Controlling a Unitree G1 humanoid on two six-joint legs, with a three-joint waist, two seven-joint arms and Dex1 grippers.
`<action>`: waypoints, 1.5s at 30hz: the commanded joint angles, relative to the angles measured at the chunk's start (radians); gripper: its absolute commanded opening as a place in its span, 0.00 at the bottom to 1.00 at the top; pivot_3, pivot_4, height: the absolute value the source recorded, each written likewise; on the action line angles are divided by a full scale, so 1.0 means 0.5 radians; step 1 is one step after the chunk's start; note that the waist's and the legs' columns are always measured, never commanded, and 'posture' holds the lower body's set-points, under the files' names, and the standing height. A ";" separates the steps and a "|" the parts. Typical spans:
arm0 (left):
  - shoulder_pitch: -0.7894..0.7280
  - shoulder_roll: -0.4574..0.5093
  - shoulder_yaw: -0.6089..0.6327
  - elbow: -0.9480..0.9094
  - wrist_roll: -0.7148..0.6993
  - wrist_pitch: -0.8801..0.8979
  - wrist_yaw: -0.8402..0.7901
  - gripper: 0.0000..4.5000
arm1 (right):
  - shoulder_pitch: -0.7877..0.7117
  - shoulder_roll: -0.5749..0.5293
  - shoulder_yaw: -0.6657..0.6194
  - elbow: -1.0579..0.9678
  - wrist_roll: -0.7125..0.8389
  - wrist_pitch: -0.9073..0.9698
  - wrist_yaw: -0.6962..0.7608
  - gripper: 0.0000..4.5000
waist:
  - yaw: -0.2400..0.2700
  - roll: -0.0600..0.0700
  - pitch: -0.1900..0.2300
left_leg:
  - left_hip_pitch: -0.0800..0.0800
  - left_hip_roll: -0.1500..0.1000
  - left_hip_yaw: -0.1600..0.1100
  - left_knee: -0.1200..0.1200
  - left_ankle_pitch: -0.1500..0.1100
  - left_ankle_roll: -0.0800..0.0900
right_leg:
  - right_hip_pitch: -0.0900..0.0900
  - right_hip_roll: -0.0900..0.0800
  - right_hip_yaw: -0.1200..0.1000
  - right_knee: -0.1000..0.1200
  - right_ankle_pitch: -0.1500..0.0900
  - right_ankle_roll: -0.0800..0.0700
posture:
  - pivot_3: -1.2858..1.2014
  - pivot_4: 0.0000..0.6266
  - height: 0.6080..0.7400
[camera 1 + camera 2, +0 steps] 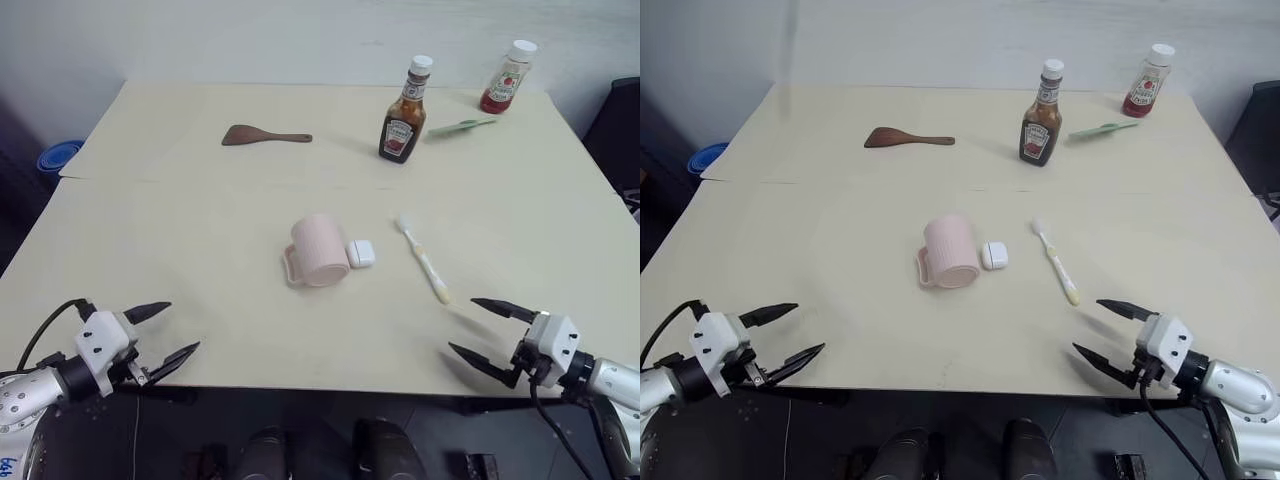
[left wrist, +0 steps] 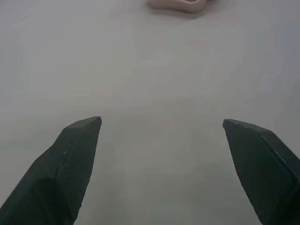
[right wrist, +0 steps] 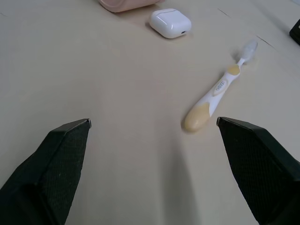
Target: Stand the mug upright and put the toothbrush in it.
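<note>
Mid-bench, your mug point(image 1: 320, 251) lies on its side, toothbrush point(image 1: 424, 261) flat to its right. Left tool point(image 1: 165, 333) and right tool point(image 1: 482, 327) hover at the near edge, fingers apart, empty.

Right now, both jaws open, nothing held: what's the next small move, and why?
Probably bring the left gripper forward toward the mug. The mug lies on its side mid-table, so the toothbrush can't go in yet, and the left gripper hangs open at the near edge, apart from it. The right gripper is already near the toothbrush.
</note>
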 commanded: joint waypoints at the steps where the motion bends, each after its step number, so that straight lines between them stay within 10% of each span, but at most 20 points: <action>1: 0.010 0.028 0.066 -0.064 -0.033 -0.017 -0.014 0.98 | -0.045 -0.029 -0.024 -0.014 0.025 -0.007 0.005 1.00 | 0.000 0.000 0.000 | 0.000 0.000 0.000 0.000 0.000 0.000 | 0.000 0.000 0.000 0.000 0.000 0.000 | 0.52 0.24 1.00; 23: -0.013 0.052 0.099 -0.275 -0.456 0.482 -0.146 0.98 | -0.292 -0.029 0.041 -0.081 0.086 0.228 0.007 1.00 | -0.002 0.000 0.000 | 0.000 0.000 0.001 0.000 0.000 0.000 | 0.000 0.000 0.002 0.000 0.000 0.000 | 0.52 0.24 1.00; 31: -0.322 0.062 -0.079 -0.395 -0.680 0.718 -0.190 0.98 | -1.256 -0.023 0.581 0.233 -0.087 0.755 0.263 1.00 | -0.044 0.001 0.000 | 0.001 0.002 0.001 0.002 0.001 -0.003 | -0.002 -0.001 0.003 0.005 0.000 -0.001 | 0.52 0.24 1.00; 45: -0.501 -0.050 -0.305 -0.384 -0.575 0.689 -0.122 0.98 | -2.339 0.643 1.076 1.760 -0.732 0.334 0.182 1.00 | -0.082 0.000 0.000 | -0.008 0.002 0.000 0.006 0.000 -0.002 | -0.004 0.003 -0.002 0.007 0.001 0.001 | 0.52 0.24 1.00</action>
